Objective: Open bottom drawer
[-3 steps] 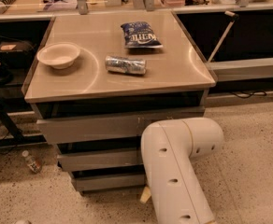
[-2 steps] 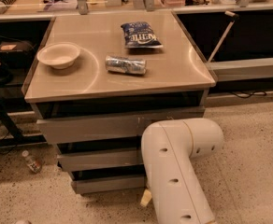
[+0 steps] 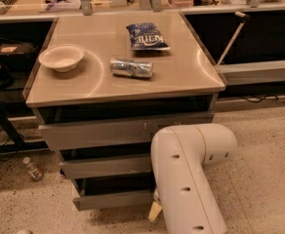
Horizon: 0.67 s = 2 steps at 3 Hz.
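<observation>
A grey three-drawer cabinet [image 3: 108,133] fills the centre, with your white arm [image 3: 186,179] crossing its lower right. The bottom drawer [image 3: 113,199] sits lowest, at lower centre. It has slid out a little over the last second, so it is probably being pulled open. Your hand [image 3: 154,210] peeks out at the drawer's right end, but you cannot tell whether it is open or closed. On the surface [image 3: 181,77], a blue bag [image 3: 147,36] reads "Kettle".
</observation>
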Each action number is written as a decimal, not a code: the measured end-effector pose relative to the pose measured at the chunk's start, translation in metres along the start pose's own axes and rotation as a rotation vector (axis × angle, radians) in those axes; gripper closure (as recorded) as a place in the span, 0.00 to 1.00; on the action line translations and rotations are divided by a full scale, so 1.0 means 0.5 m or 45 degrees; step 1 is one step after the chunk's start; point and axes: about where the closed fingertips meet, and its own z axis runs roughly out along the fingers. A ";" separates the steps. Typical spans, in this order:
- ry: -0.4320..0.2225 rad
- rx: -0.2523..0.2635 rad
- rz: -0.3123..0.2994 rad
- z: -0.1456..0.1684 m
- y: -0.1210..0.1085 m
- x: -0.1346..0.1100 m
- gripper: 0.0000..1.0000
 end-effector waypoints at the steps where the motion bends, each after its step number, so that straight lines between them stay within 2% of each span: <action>1: 0.031 -0.049 0.009 -0.028 0.047 0.044 0.00; 2: 0.117 -0.121 0.022 -0.086 0.131 0.138 0.00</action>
